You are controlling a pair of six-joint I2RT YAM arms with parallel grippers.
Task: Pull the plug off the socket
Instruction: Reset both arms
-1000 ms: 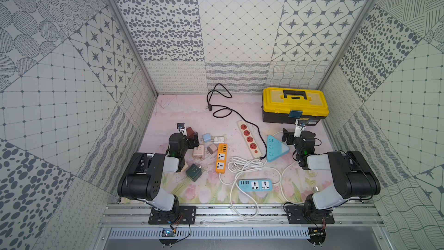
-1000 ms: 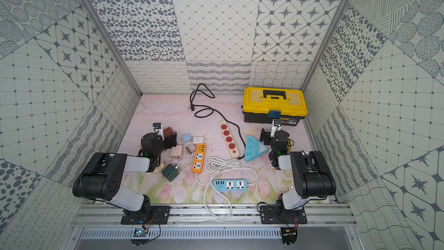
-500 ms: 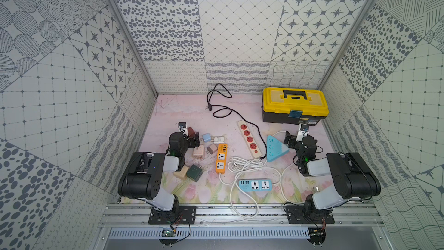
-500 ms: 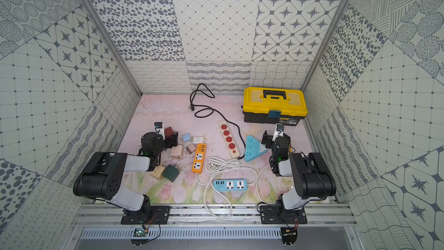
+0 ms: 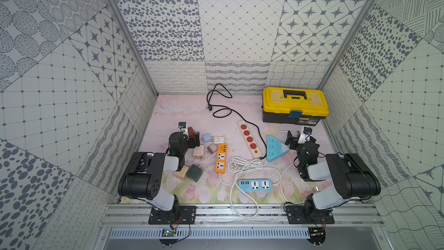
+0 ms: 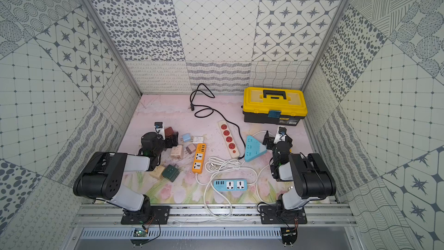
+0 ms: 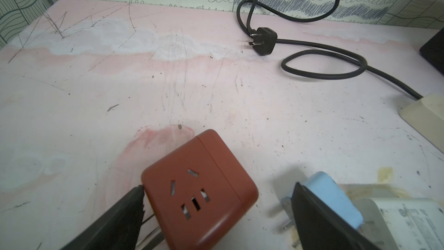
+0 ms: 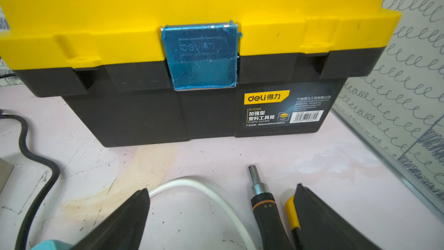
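Note:
A red-brown socket cube [image 7: 199,188] lies on the pink mat between the fingers of my left gripper [image 7: 219,186], which is open; one fingertip [image 7: 138,193] touches the cube's corner. A black plug [image 7: 263,39] lies loose near the back wall, and its cord runs to the cream strip with red sockets [image 5: 248,138]. My right gripper [image 8: 221,188] is open, low over the mat beside the triangular light-blue strip [image 5: 276,147]. A white cable [image 8: 192,183] and a screwdriver [image 8: 262,200] lie between its fingers. I see no plug seated in any socket.
A yellow and black toolbox [image 8: 192,3] stands right ahead of the right gripper. An orange strip [image 5: 221,158], a blue strip [image 5: 255,185], coiled white cable [image 5: 245,164] and several adapter cubes lie mid-mat. A light-blue adapter [image 7: 334,196] sits by my left gripper's other finger.
My right gripper has drifted slightly to the right, away from the triangular strip. The left arm has barely shifted. Both grippers stay open.

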